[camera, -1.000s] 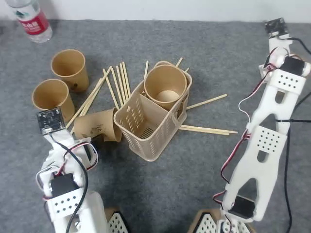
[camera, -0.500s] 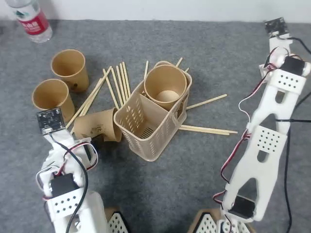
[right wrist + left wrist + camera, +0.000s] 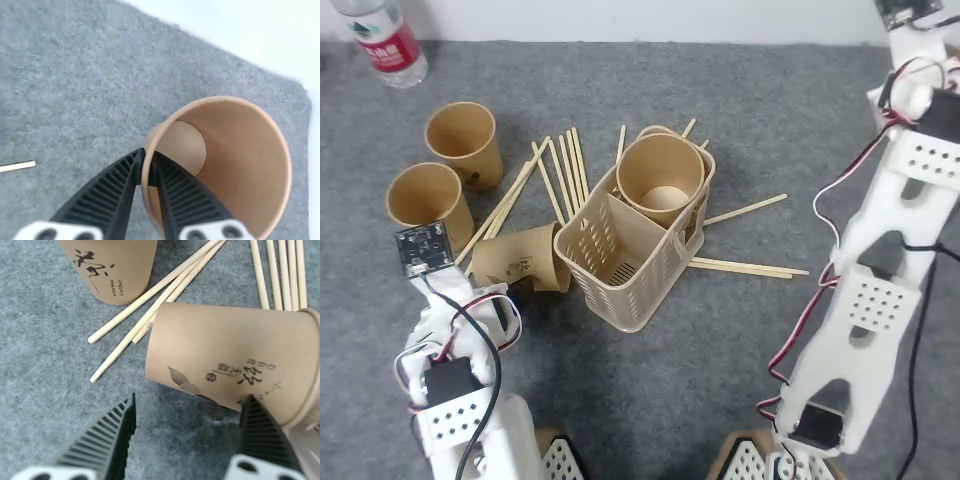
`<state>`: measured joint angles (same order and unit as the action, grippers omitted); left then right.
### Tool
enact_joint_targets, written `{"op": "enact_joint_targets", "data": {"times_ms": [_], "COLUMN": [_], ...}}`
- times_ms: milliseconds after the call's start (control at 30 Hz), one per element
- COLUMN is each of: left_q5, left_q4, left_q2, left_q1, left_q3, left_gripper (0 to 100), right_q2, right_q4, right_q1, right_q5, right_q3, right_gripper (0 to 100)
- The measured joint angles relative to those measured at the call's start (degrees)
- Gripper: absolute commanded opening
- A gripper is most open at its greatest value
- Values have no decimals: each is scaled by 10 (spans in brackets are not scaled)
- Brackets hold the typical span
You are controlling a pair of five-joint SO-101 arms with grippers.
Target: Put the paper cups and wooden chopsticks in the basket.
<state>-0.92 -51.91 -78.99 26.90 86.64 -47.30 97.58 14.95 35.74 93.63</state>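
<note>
Near the edge of the mat (image 3: 60, 75), right gripper (image 3: 148, 165) pinches a cup (image 3: 240, 165) by its rim, one finger inside, probably for an upright carry. Left gripper (image 3: 190, 402) spread wide to straddle the tipped cup (image 3: 225, 355) beside the basket (image 3: 605, 262).

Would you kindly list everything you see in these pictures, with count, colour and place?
mat: one, grey, under everything.
basket: one, cream, mid-mat.
upright cups: two, brown, left side.
lying cup: one, brown, beside the basket.
cup in basket: one, brown, far compartment.
held cup: one, brown, gripped by its rim.
chopsticks: many, pale wood, loose around the basket.
bottle: one, clear, red label, far left corner.
left gripper: one, black, open over the lying cup.
right gripper: one, black, shut on the held cup.
</note>
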Motion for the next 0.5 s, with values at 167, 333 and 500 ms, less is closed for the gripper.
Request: {"op": "enact_joint_targets", "data": {"times_ms": [167, 333, 500], "left_q5": [0, 0, 0], "left_q4": [0, 0, 0], "left_q2": [0, 0, 0], "left_q1": [0, 0, 0], "left_q3": [0, 0, 0], "left_gripper": [317, 317, 317], "right_q2": [28, 40, 45], "right_q4": [11, 22, 28], "right_q1": [0, 0, 0], "right_q5": [0, 2, 2], "right_q3": [0, 0, 0], "right_gripper": [6, 6, 6]}}
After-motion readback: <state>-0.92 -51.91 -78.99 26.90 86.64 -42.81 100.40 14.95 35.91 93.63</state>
